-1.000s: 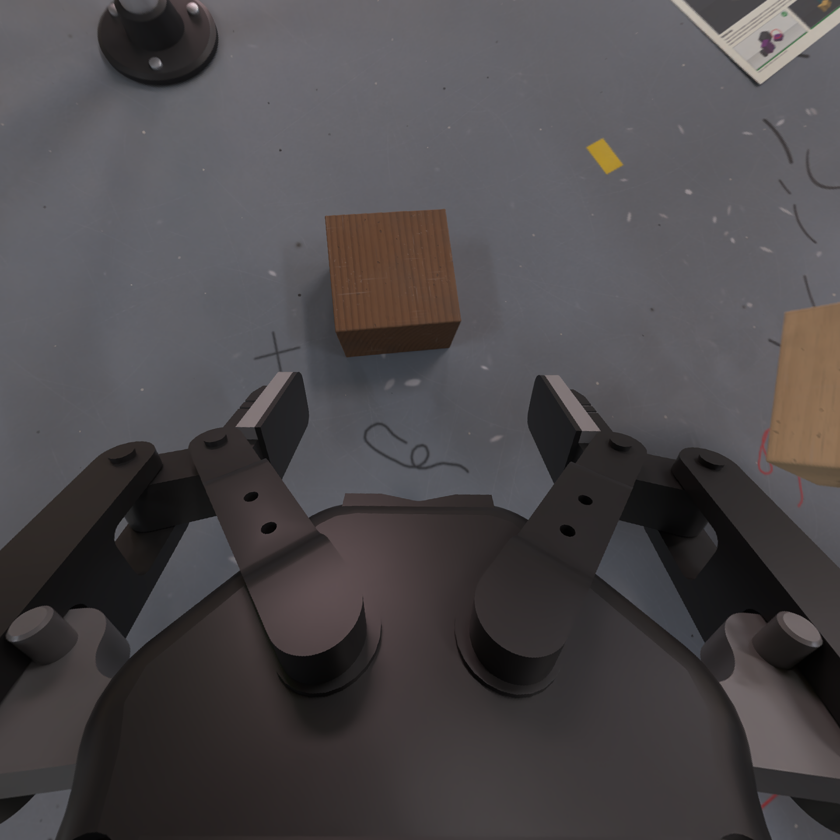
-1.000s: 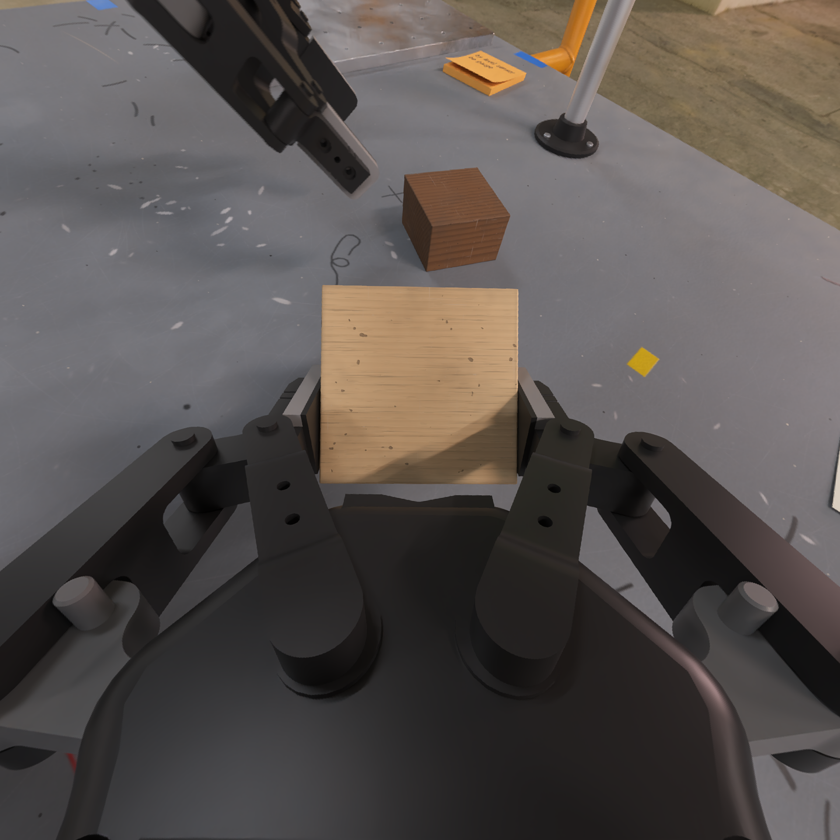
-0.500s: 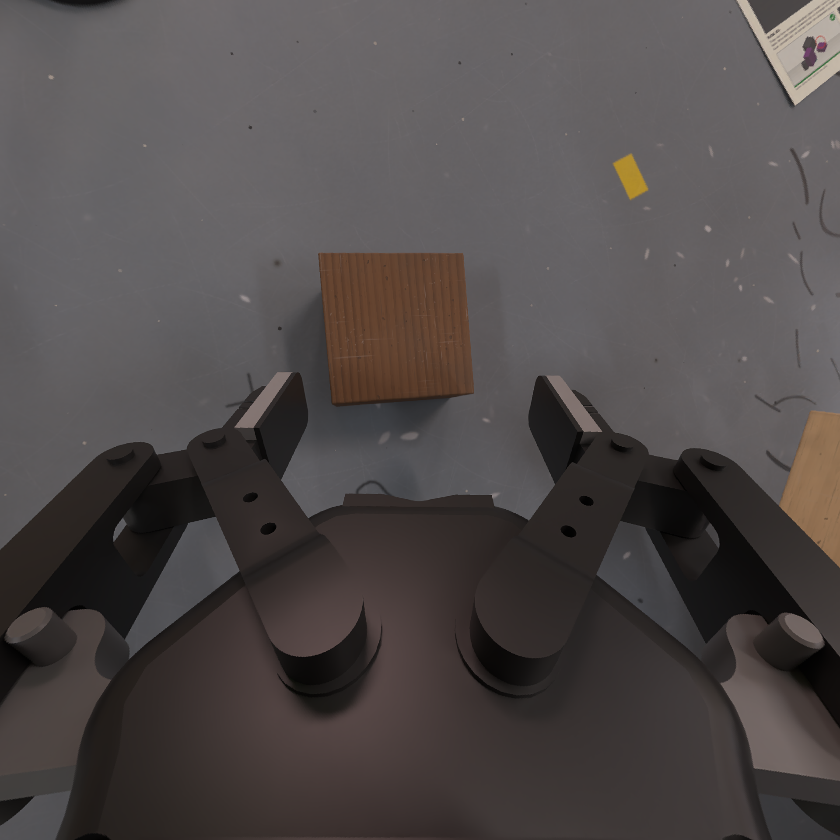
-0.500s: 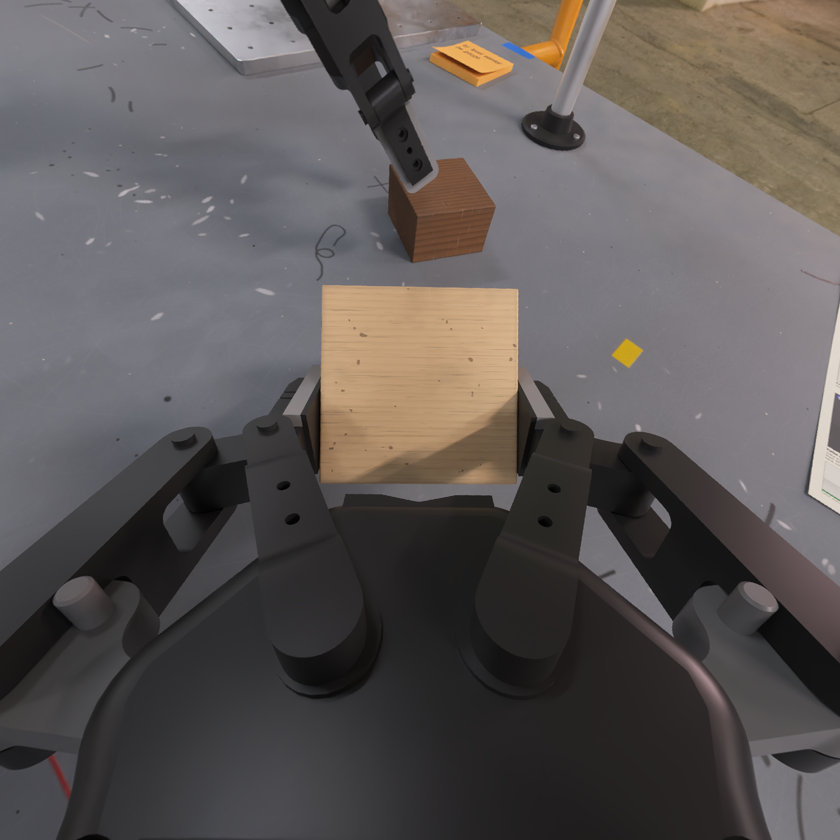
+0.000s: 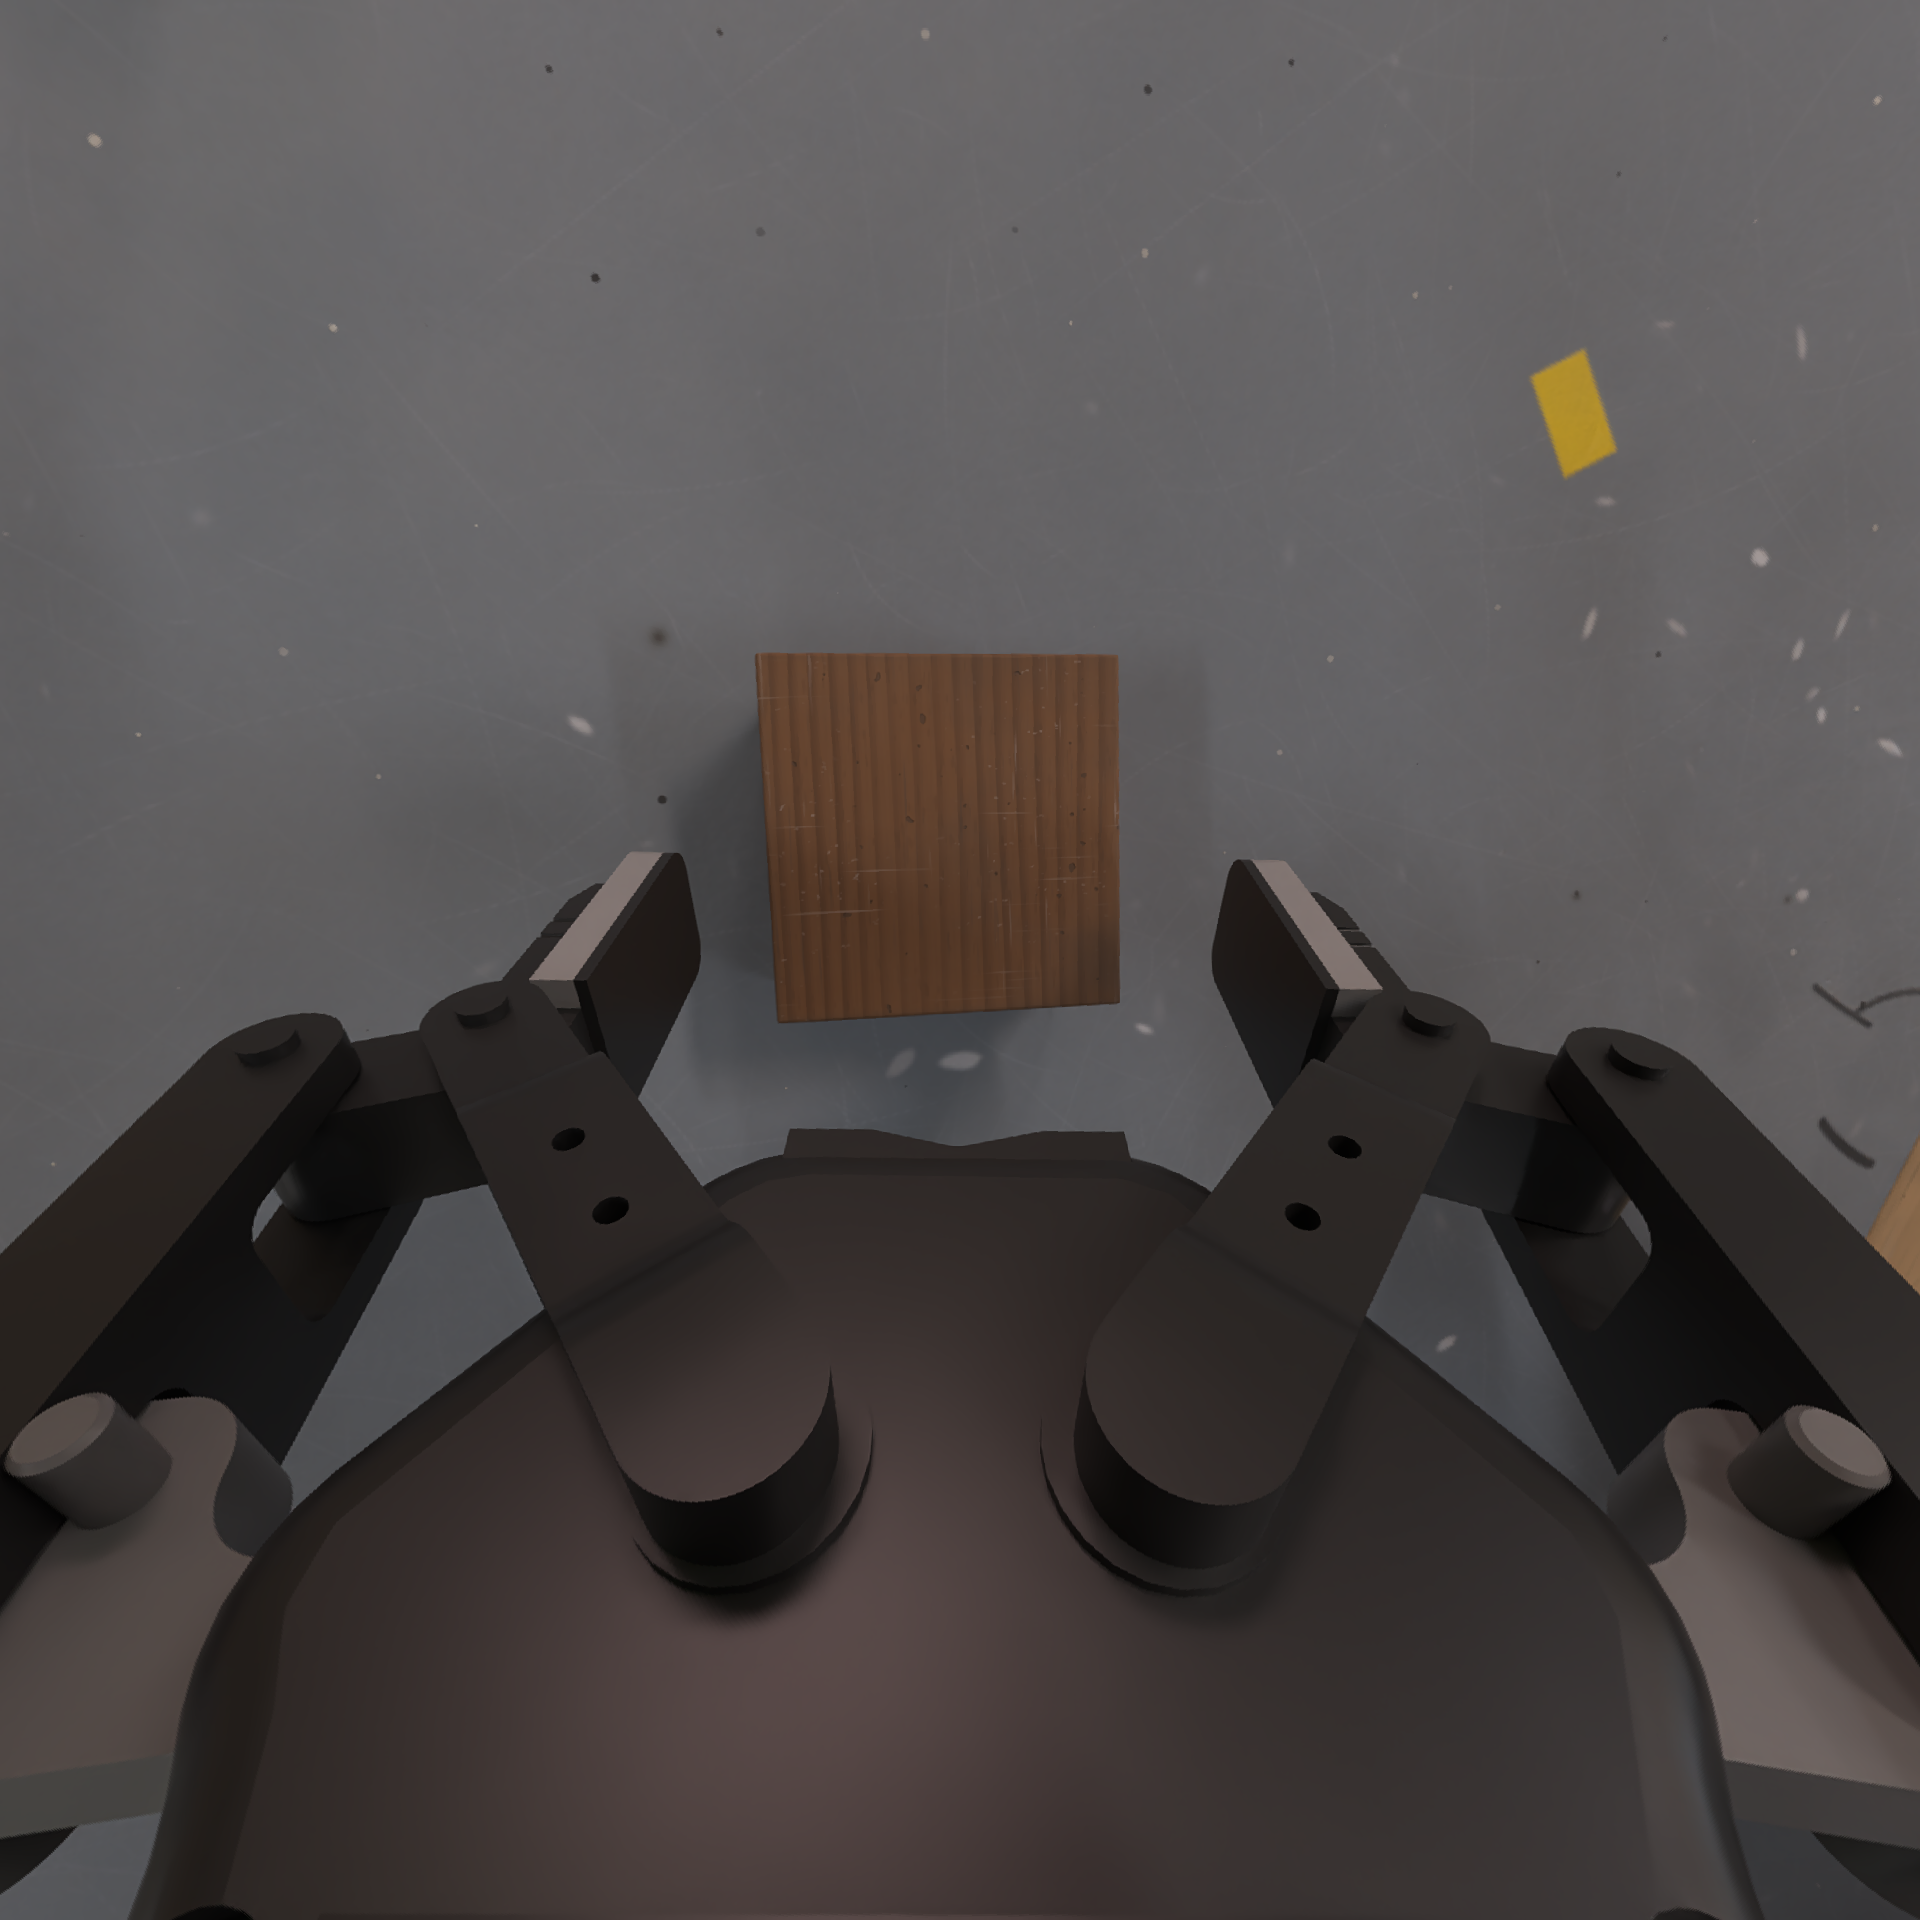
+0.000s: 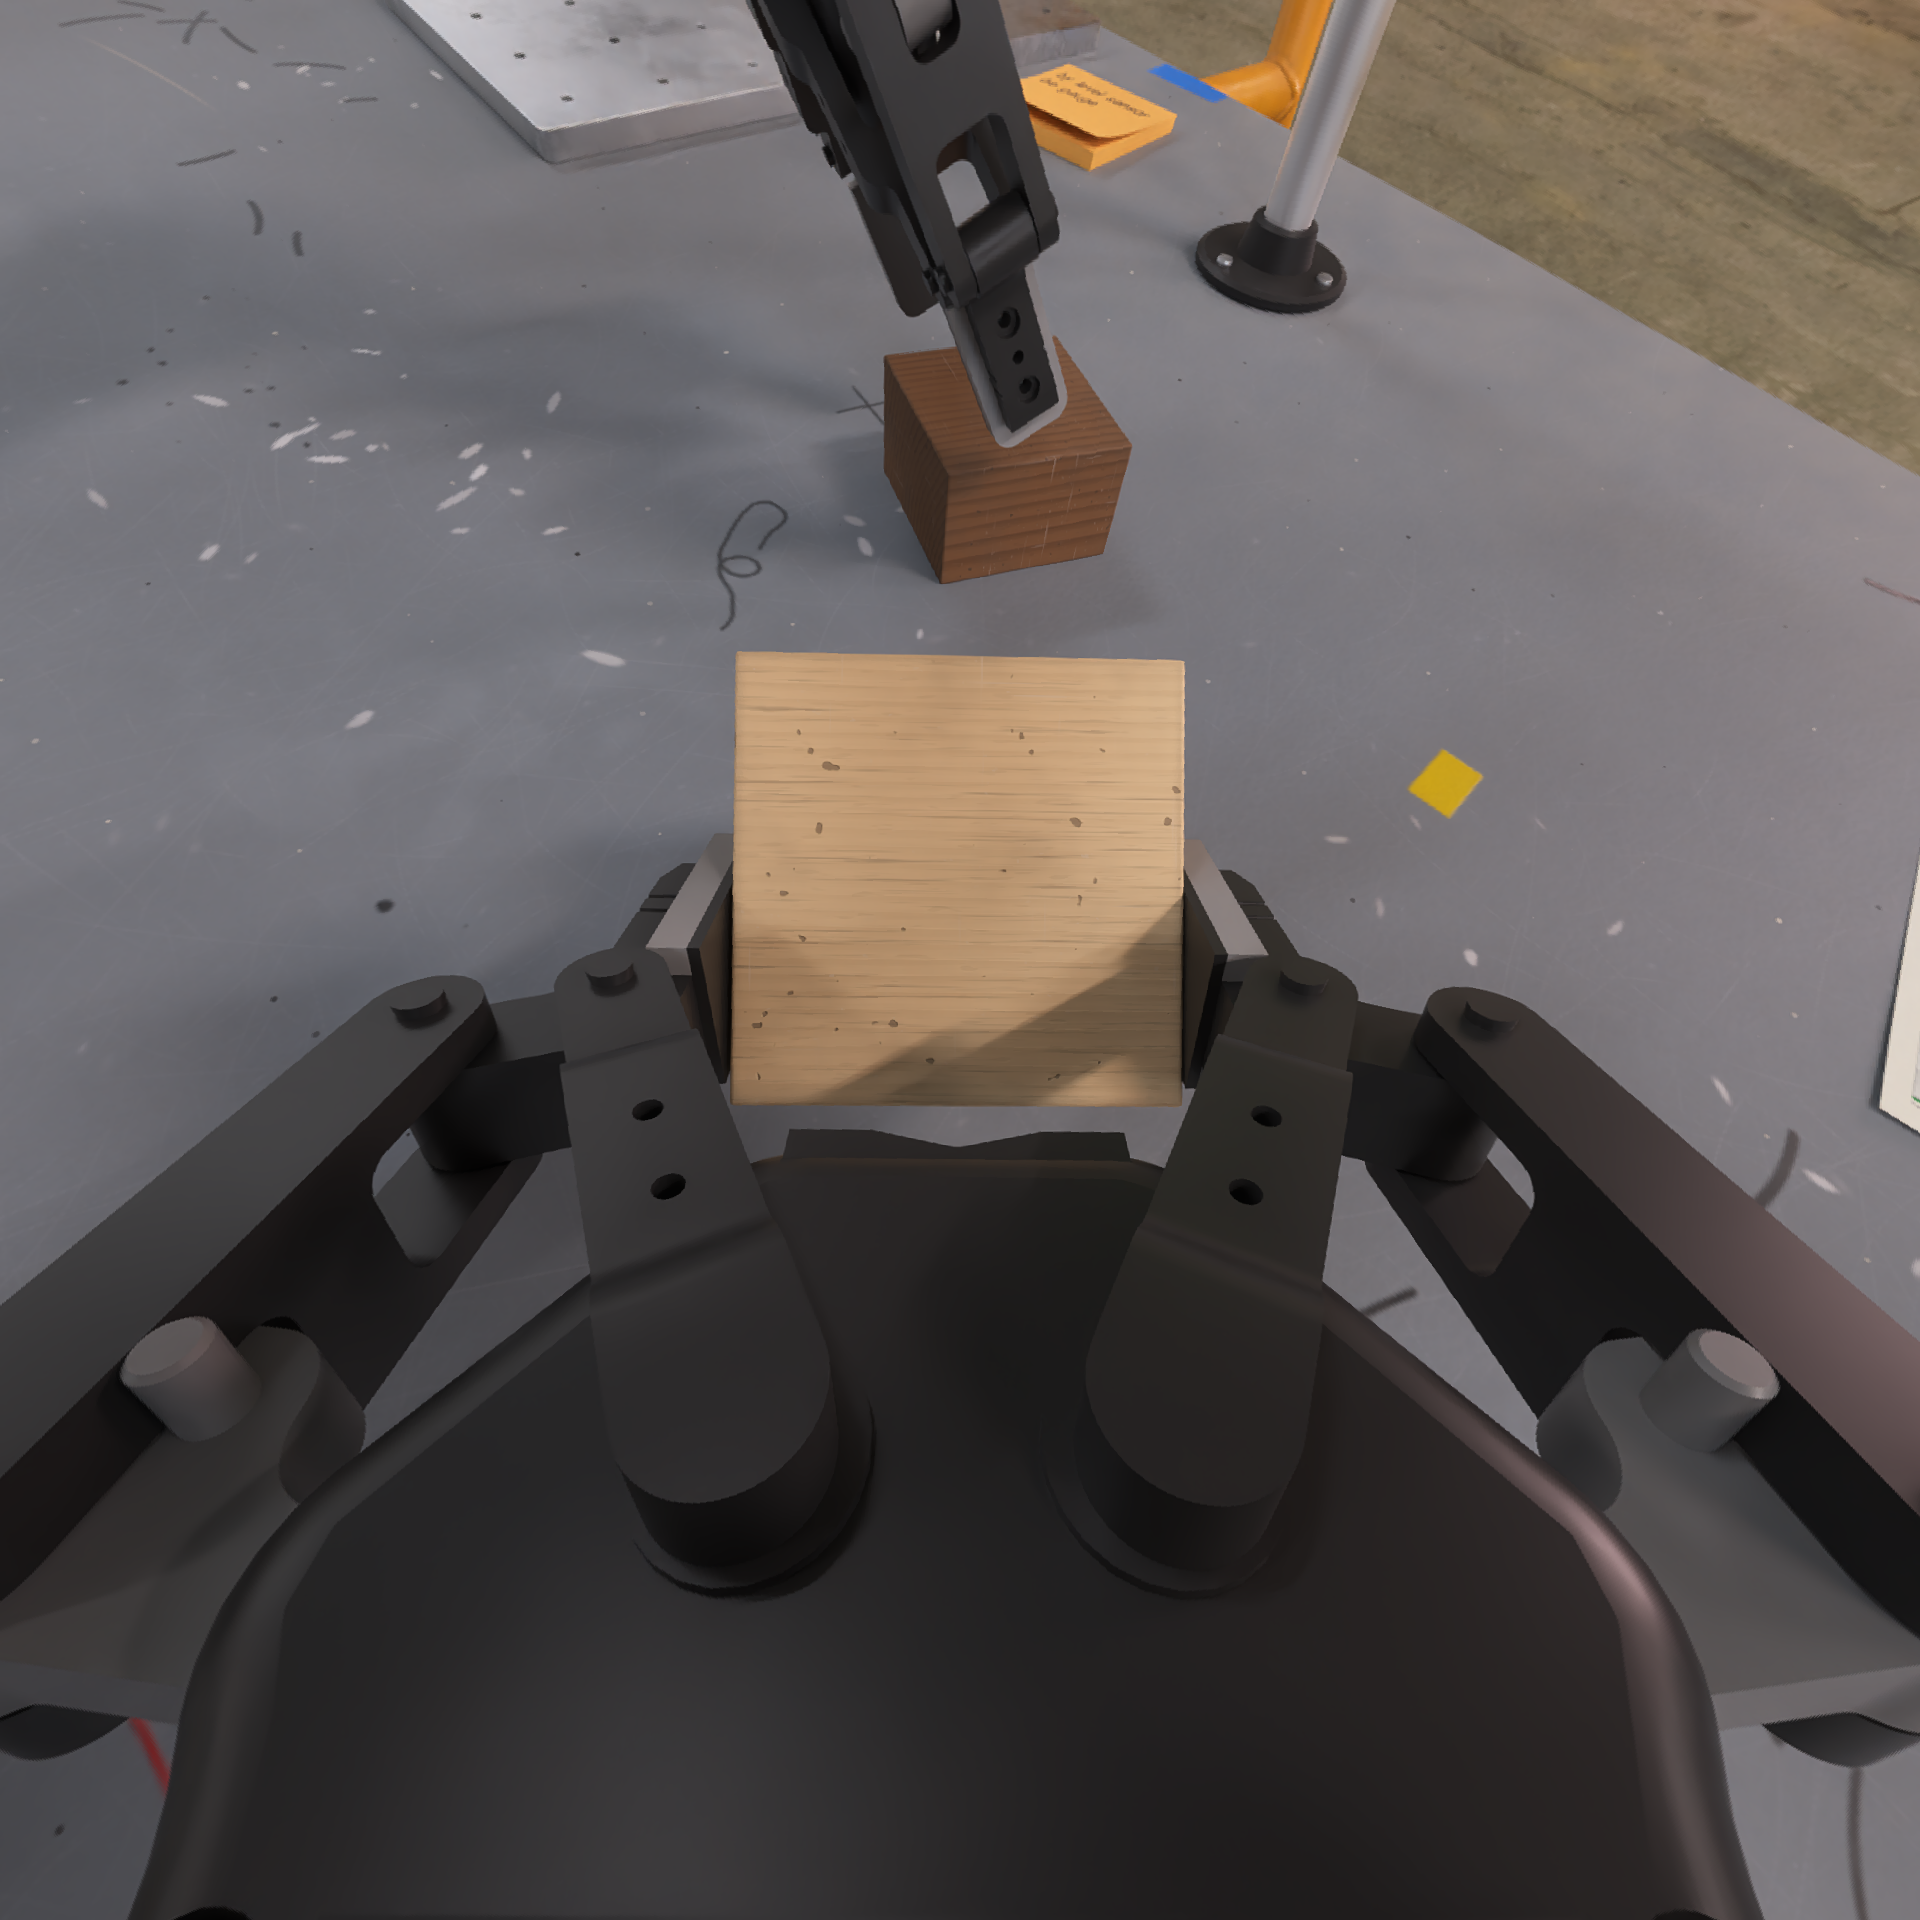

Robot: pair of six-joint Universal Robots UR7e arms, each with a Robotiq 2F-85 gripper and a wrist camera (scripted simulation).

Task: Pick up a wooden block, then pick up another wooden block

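Left wrist view is showing the left gripper (image 5: 954,935) with its fingers spread wide apart, gripping nothing, and pointing straight down at the dark wooden block (image 5: 940,831), which is sitting on the grey table (image 5: 416,416) between the two pads with clear gaps on both sides. Right wrist view is showing the right gripper (image 6: 956,966) pressing its pads against both side faces of the light wooden block (image 6: 956,883) and holding it off the table. From that view the left gripper is hanging over the dark block, one fingertip (image 6: 1023,405) overlapping the block's top; whether it is touching cannot be told. The dark block is reddish brown with fine straight grain and is standing flat and square. The light block is pale tan with thin grain lines and small dark specks, and part of its top face is lying in shadow. Two wooden blocks are showing in all, one dark and one light, along with two grippers. One small yellow marker (image 6: 1444,784) is lying on the table to the right of the light block.
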